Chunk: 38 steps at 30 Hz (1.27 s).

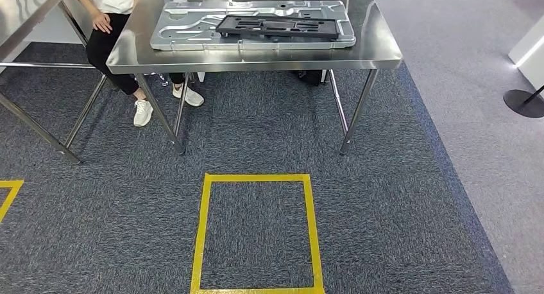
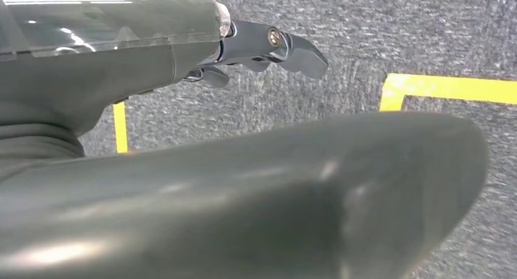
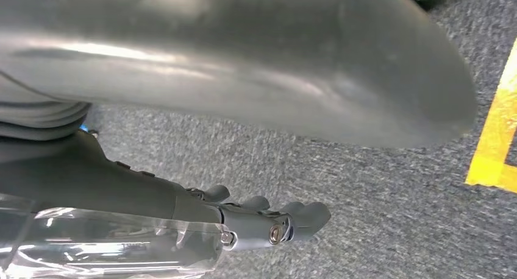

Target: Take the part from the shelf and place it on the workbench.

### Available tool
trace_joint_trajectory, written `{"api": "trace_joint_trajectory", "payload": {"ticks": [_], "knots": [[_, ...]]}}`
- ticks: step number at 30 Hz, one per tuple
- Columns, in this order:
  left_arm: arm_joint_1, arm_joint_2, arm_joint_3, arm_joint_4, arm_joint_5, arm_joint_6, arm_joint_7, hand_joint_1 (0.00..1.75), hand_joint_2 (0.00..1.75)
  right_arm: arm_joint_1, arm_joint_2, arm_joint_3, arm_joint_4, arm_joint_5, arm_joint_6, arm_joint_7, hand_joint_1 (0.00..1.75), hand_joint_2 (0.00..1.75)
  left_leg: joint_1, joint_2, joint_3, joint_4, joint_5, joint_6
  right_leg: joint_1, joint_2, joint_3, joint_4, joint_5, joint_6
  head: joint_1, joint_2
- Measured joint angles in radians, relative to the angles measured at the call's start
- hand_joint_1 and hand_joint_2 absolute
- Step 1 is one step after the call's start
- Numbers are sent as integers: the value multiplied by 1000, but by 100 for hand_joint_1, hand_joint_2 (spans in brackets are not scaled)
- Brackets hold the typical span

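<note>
Steel is the main material in front of the robot. From left to right in the head view: the corner of a second metal table [image 1: 25, 11], a seated person [image 1: 112, 24] with white shoes close beside the workbench legs, then the workbench [image 1: 378, 47] with its shiny top, and far right a dark stand base [image 1: 523, 103] on the lighter floor.

On the workbench lies a large silver pressed panel [image 1: 192, 31], and a black flat part [image 1: 277, 27] rests on top of it, a little tilted. I judge this black piece is the task's part, already placed, though I cannot be sure.

The left hand [image 2: 256, 53] hangs over the carpet; its fingers seem loosely extended and hold nothing. The right hand [image 3: 262, 221] also hangs down, the fingers a little curled but apart, with nothing in them.

What could go wrong: the part lies on a ribbed panel, not on the bare top, so a bump against the table could make it slide. The person's feet are near the legs, so walking closer is a risk.

The floor is blue-grey carpet [image 1: 385, 210] with a yellow tape square [image 1: 256, 233], probably the standing mark; a step outside it could bring the robot to the table edge.
</note>
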Motion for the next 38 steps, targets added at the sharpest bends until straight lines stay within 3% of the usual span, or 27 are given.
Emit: {"api": "trace_joint_trajectory", "payload": {"ticks": [2, 4, 7, 8, 9, 10, 12, 14, 15, 18, 19, 22, 26, 32, 34, 36, 38], "knots": [[-1, 0, 1, 0, -2, 7, 17, 0, 0, 0, 0, 0, 0, -1, 20, 34, 0, 87, 2, 0, -4, 3, 6, -12, -1, -2, -4, -9, 6, -16, 0, 0], [-1, -1, 1, 0, -7, 10, 31, 0, 0, 0, -1, -1, 0, 1, 27, 75, 0, 175, 5, -4, -23, 47, -33, -22, -4, -5, -10, -13, 19, -32, 0, 0], [0, -5, 1, 0, -9, 10, 45, 0, 0, 1, -2, -1, 0, 6, 30, 111, 0, 175, 10, -7, -91, 238, -145, -33, -1, -9, -28, -9, 31, -43, 0, 0], [0, -6, 2, 0, -9, 10, 48, 0, 0, 1, -3, -1, 0, 6, 31, 116, 0, 175, 11, -7, -104, 287, -162, -35, 0, -9, -35, -6, 34, -43, 0, 0], [1, -6, 2, 0, -9, 10, 51, 0, 0, 2, -4, -1, 0, 7, 32, 119, 0, 175, 12, -7, -100, 300, -159, -36, 0, -9, -40, -2, 36, -42, 0, 0], [1, -6, 3, 0, -9, 11, 54, 0, 0, 3, -4, -1, 0, 7, 33, 120, 0, 175, 13, -6, -76, 271, -138, -36, 0, -9, -44, 1, 36, -41, 0, 0], [0, -7, 5, 0, -8, 13, 57, 0, 0, 4, -5, -1, 0, 9, 33, 121, 0, 175, 13, -7, 10, 134, -82, -32, 1, -8, -48, 9, 35, -36, 0, 0], [-2, -7, 7, 0, -8, 16, 57, 0, 0, 3, -6, -1, 0, 11, 33, 121, 0, 175, 10, -8, 69, 28, -62, -24, 3, -7, -53, 15, 34, -27, 0, 0], [-2, -7, 7, 0, -7, 17, 58, 0, 44, 2, -6, -1, 0, 13, 32, 122, 0, 175, 10, -9, 78, 7, -66, -20, 6, -7, -57, 19, 33, -24, 0, 0], [-1, -7, 9, 0, -4, 23, 58, 0, 175, 1, -9, -1, 0, 20, 25, 129, 0, 44, 9, -10, 75, -3, -65, -14, 8, -6, -61, 21, 36, -28, 0, 0], [-1, -8, 9, 0, -2, 25, 58, 0, 175, 1, -10, -1, 0, 20, 23, 129, 0, 0, 7, -10, 74, -2, -65, -12, 7, -6, -62, 19, 38, -28, 0, 0], [-2, -8, 10, 0, 1, 30, 57, 0, 175, 1, -11, -1, 0, 18, 23, 124, 0, 0, 3, -9, 70, 0, -63, -4, 3, -5, -63, 17, 44, -18, 0, 0], [-4, -8, 15, 0, 5, 35, 60, 0, 175, 1, -13, -1, 0, 13, 26, 118, 0, 175, 0, -8, 67, 1, -60, 2, 0, -5, -66, 15, 49, -9, 0, 0], [3, -7, -22, 0, 53, 41, 95, 0, 175, 7, -25, 29, -1, -41, 29, 136, 0, 175, -1, -8, 64, 2, -56, 6, -1, -5, -69, 14, 55, -1, 0, 0], [9, -7, -53, 0, 84, 45, 108, 0, 87, 13, -30, 54, -3, -80, 30, 137, 0, 175, -1, -8, 64, 2, -55, 6, 0, -5, -70, 14, 55, 0, 0, 0], [15, -6, -88, -1, 116, 48, 119, 0, 0, 18, -36, 81, -6, -120, 32, 137, 0, 87, -1, -8, 64, 2, -54, 5, 0, -5, -70, 15, 56, 1, 0, 0], [20, -5, -119, -4, 142, 50, 129, 0, 0, 23, -40, 105, -9, -152, 34, 137, 0, 0, 0, -8, 64, 2, -54, 4, 0, -5, -71, 15, 56, 1, 0, 0]]}}
